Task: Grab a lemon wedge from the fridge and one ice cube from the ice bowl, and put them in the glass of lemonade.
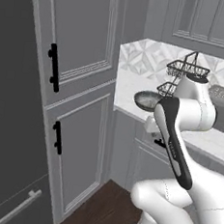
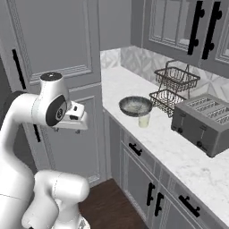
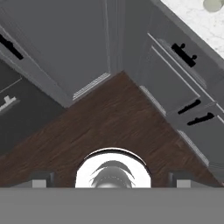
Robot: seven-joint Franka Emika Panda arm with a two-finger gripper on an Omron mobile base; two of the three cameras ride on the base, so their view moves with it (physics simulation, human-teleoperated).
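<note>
Gripper [image 3: 111,177] hangs over the bare floor, tips apart, nothing in it. Ice bowl [image 2: 135,105] sits center of right base view, beside the lemonade glass [image 2: 144,120]. Fridge [image 1: 11,123], frame left, shut; wedge prob. inside.

Dark wood floor [image 3: 109,122] between grey cabinets [image 3: 175,74]

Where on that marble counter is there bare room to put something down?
The counter is bare from the tall cabinet to the ice bowl, and along its front edge before the toaster. It is crowded where bowl, glass and wire baskets cluster.
</note>
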